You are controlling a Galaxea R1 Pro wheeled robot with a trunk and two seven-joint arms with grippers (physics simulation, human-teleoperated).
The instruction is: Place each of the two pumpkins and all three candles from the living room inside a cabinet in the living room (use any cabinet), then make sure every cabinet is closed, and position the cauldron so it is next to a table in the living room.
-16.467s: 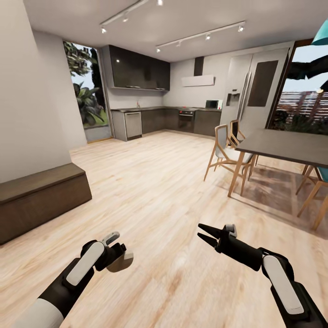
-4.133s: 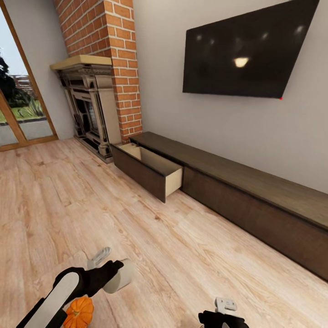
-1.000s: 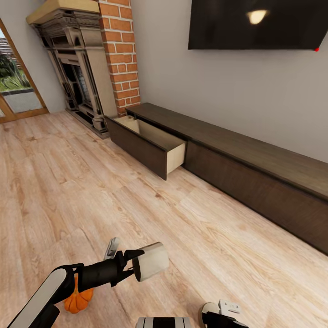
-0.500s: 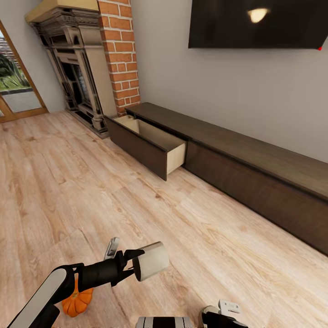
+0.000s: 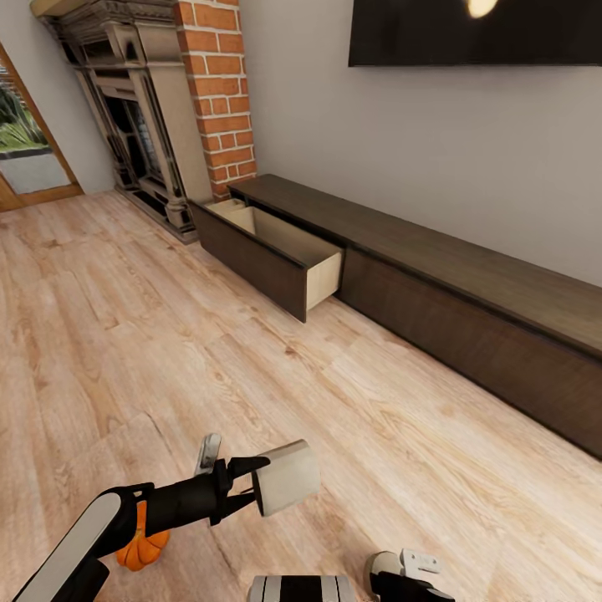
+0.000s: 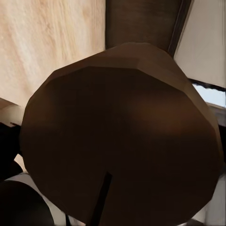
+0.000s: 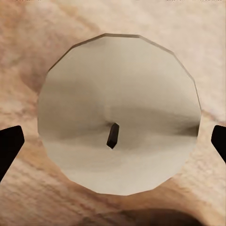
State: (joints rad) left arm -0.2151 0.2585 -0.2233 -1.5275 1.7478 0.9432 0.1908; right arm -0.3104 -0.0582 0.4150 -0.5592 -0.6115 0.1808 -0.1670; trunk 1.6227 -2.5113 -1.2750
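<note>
A home's living room is showing: brick fireplace (image 5: 142,125), wall-mounted television (image 5: 477,32), long low cabinet (image 5: 435,301), wooden floor (image 5: 167,351).

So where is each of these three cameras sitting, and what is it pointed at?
Head view: on the robot's head, looking down over the floor at the cabinet with its open drawer; the left gripper holds a candle.
Left wrist view: near the left gripper, looking along it at that candle, seen close.
Right wrist view: near the right gripper, looking at a second candle between dark fingertips.
Shared: the left candle appears in head and left wrist views.
</note>
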